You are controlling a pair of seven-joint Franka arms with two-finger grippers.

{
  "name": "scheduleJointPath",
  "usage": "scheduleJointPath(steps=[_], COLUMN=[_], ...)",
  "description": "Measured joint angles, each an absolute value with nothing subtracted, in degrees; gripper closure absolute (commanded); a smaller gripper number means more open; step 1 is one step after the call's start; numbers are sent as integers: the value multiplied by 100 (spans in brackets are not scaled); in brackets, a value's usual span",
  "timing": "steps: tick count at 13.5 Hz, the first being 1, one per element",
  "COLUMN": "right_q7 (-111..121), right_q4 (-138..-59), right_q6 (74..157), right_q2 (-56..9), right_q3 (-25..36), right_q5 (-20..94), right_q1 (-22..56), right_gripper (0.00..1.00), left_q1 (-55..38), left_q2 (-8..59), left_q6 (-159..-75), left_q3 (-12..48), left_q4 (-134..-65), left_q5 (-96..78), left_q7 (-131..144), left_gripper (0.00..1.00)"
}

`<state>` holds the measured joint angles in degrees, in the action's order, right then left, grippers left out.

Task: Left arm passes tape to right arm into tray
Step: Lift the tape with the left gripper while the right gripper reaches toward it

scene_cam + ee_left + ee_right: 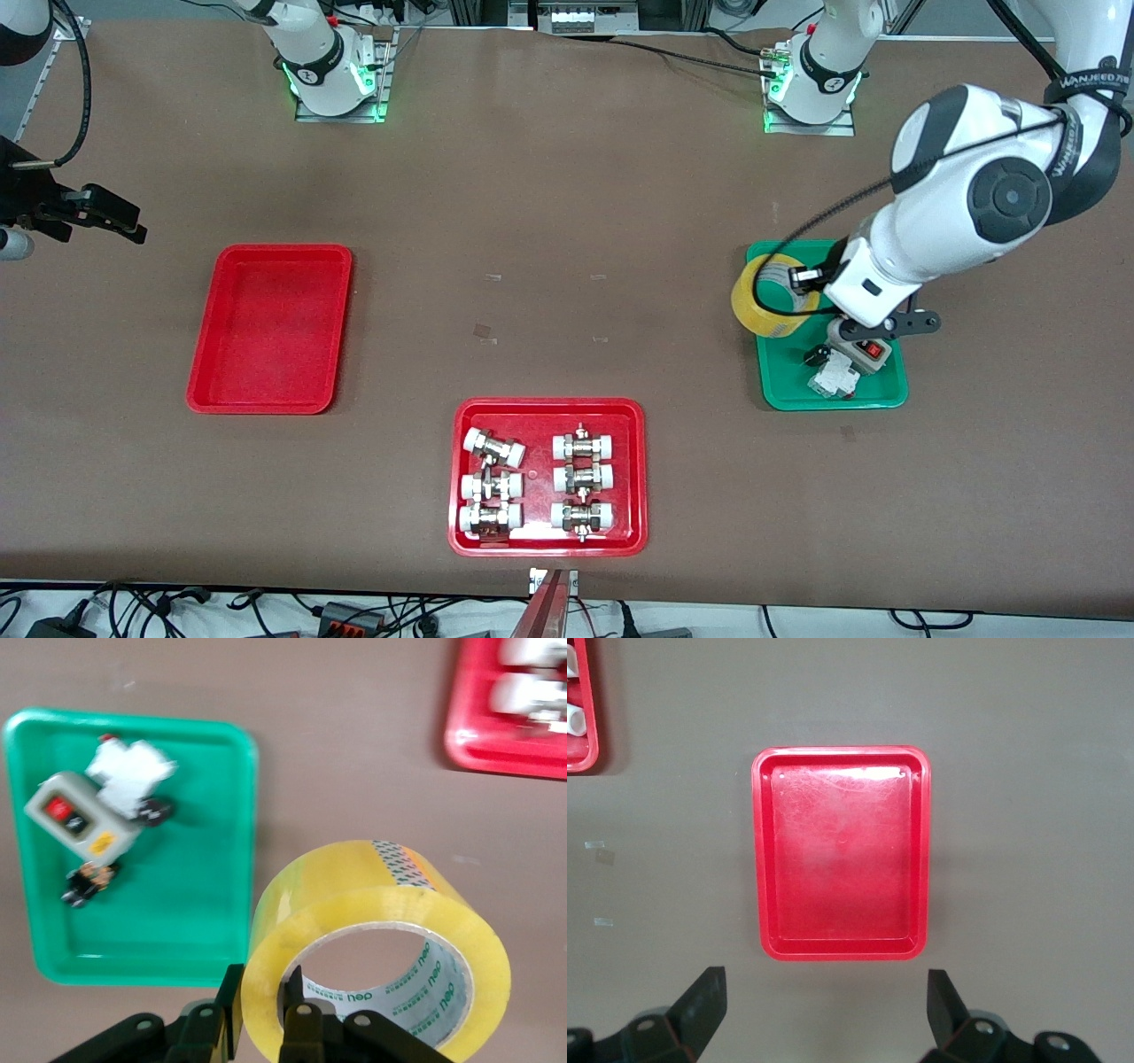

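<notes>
The yellow tape roll [764, 306] hangs in the air over the edge of the green tray [788, 394]. My left gripper [800, 282] is shut on its wall, one finger inside the pale core and one outside. The left wrist view shows this grip [261, 979] on the tape [381, 895]. My right gripper [120, 220] is open and empty over bare table at the right arm's end, beside the empty red tray [270, 328]. The right wrist view shows the gripper [824, 981] open, with the red tray [842, 850] below and ahead of it.
The green tray [195, 904] holds a grey switch box with a red button [866, 351] and a small white part [833, 378]. A second red tray [549, 409] with several white-capped metal fittings lies nearer the front camera, mid-table.
</notes>
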<state>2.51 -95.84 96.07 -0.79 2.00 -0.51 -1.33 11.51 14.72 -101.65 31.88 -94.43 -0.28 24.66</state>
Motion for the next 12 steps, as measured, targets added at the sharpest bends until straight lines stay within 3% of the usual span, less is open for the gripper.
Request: scheduleJointPath(steps=[2,5,12], right_q7=[251,261,291], right_q4=[-9584,-9594,-9585], right_q6=[9605,9504,9464], right_q2=[-83,-254,-1185], right_q3=[194,171,143], right_q5=[-24,-8,311], right_q1=[-128,-61,562], right_gripper=[0,0,0], left_q1=[1106,958,-175], left_q2=[1418,1501,2922], left_q6=[-10164,-10173,-11593], left_q3=[3685,3846,3835], left_q4=[-9122,-8941,-8658], left_q5=[-31,-289,-461], left_q7=[2557,2605,4155], left_gripper=[100,100,100])
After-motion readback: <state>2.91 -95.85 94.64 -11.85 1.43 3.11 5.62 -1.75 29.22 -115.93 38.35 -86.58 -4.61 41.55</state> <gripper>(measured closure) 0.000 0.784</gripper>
